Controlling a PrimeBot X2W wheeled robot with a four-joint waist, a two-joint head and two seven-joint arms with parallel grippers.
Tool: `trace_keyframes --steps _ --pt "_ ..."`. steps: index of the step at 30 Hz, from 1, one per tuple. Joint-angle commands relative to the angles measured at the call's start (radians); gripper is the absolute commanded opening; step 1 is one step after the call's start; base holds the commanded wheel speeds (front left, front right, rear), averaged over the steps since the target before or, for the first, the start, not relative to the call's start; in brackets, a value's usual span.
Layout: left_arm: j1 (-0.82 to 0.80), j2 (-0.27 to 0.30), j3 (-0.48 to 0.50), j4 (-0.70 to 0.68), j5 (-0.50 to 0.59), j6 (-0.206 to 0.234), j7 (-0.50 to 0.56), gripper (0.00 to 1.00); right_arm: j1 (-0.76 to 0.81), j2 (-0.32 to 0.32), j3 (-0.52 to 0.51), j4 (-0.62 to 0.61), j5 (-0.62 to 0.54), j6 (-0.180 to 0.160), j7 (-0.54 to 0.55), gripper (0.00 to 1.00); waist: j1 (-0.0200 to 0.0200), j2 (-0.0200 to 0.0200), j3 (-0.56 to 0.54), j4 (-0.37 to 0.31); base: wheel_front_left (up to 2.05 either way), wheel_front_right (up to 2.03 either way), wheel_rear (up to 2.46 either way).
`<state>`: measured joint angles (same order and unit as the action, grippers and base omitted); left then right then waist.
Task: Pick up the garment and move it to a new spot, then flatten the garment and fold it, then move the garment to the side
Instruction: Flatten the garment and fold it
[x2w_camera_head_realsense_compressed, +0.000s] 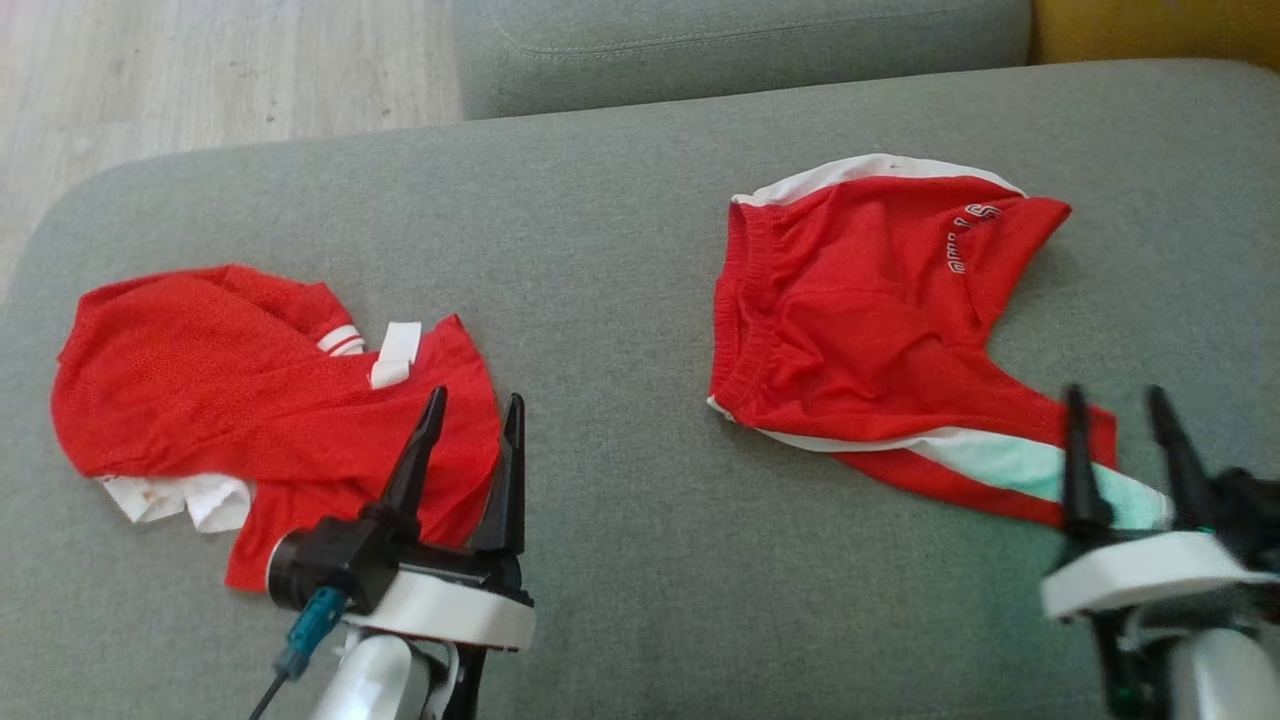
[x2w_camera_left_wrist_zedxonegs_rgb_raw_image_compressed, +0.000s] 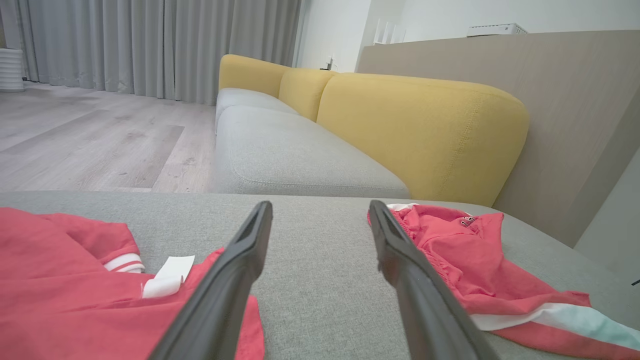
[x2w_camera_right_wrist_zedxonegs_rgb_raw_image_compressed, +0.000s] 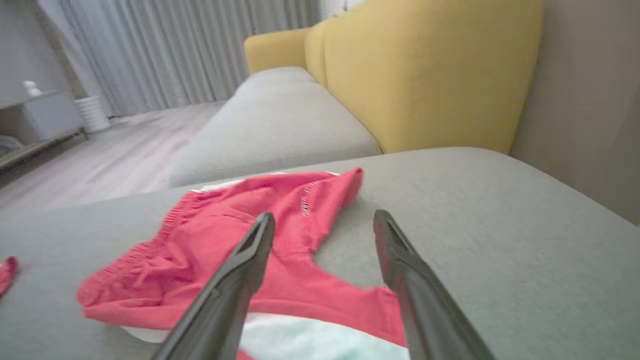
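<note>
Your red, white-striped shorts (x2w_camera_head_realsense_compressed: 850, 320) lie rumpled on the sofa (x2w_camera_head_realsense_compressed: 620, 300), lettering unreadable; left gripper (x2w_camera_head_realsense_compressed: 476, 396) and right gripper (x2w_camera_head_realsense_compressed: 1114, 392) both gape empty.

The shirt (x2w_camera_head_realsense_compressed: 200, 380) is matt mesh cloth, the shorts (x2w_camera_head_realsense_compressed: 860, 320) smoother cloth, the cushion (x2w_camera_head_realsense_compressed: 600, 400) coarse grey weave.

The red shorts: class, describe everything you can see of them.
The shorts are red, of thin, sporty-looking cloth, with a gathered elastic waistband on the robot's left, white trim along the far edge, white lettering near the far right corner and a white and pale green stripe down the near leg. They lie rumpled on the grey seat. The near leg stretches toward the right gripper, whose open fingers stand over its end; contact cannot be judged.
</note>
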<state>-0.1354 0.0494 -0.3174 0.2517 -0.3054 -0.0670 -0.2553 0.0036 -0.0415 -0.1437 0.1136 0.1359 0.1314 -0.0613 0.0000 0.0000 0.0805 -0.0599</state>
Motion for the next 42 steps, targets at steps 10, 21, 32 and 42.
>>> trace_keyframes --steps 10,21,32,42 --pt "-0.027 0.001 0.029 -0.027 0.008 -0.004 -0.006 1.00 -0.063 -0.009 0.262 0.008 -0.014 -0.001 -0.061 1.00 0.0000 0.0000 0.008 0.054 0.00 0.00 0.00" --pt "-0.069 0.001 0.018 -0.030 -0.008 -0.002 -0.006 1.00 -0.191 -0.009 0.426 0.174 -0.115 -0.001 0.014 1.00 0.0000 0.0000 0.080 0.152 0.00 0.00 0.00" --pt "-0.094 0.001 0.000 -0.026 -0.019 -0.002 -0.006 1.00 -0.309 -0.009 0.359 0.389 -0.172 -0.001 0.040 1.00 0.0000 0.0000 0.121 0.228 0.00 0.00 0.00" --pt "-0.096 0.001 0.004 -0.026 -0.019 0.003 -0.006 1.00 -0.367 -0.009 0.394 0.467 -0.069 -0.001 -0.022 0.00 0.0000 0.0000 0.122 0.226 0.00 0.00 0.00"
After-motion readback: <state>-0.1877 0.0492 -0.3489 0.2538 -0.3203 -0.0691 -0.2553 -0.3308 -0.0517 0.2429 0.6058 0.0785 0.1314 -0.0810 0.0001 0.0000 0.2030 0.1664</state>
